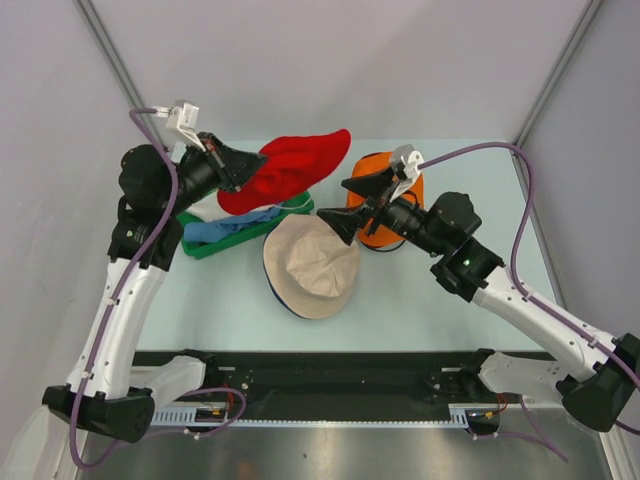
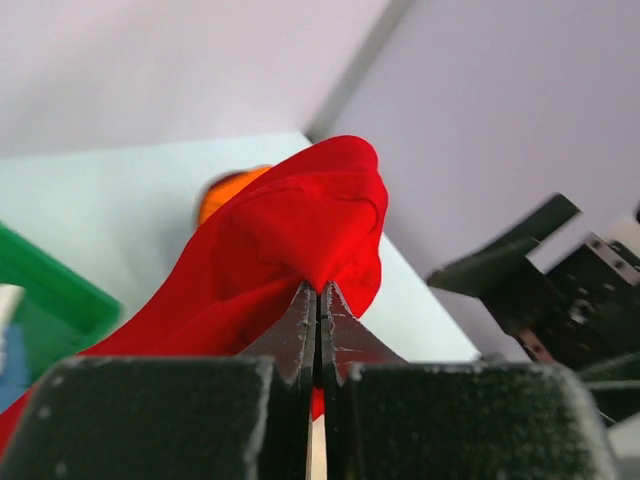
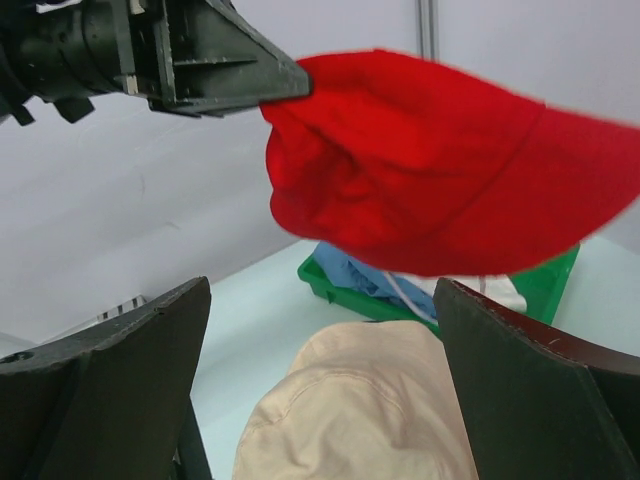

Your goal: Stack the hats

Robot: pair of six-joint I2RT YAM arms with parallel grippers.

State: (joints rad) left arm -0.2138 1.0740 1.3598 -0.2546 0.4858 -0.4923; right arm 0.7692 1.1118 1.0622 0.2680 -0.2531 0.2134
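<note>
My left gripper (image 1: 262, 157) (image 2: 318, 290) is shut on a pinch of the red hat (image 1: 290, 168) (image 2: 290, 240), which hangs in the air above the back of the table. A beige hat (image 1: 312, 265) (image 3: 370, 410) lies flat in the middle of the table. My right gripper (image 1: 335, 200) (image 3: 322, 290) is held open with nothing in it, above the far edge of the beige hat and level with the red hat (image 3: 430, 160). An orange hat (image 1: 385, 200) (image 2: 225, 190) sits behind the right gripper, partly hidden by it.
A green tray (image 1: 245, 238) (image 3: 340, 290) stands at the back left, under the red hat. It holds a light blue hat (image 1: 225, 228) (image 3: 360, 270) and a white one (image 1: 205, 208). Grey walls close the back and sides.
</note>
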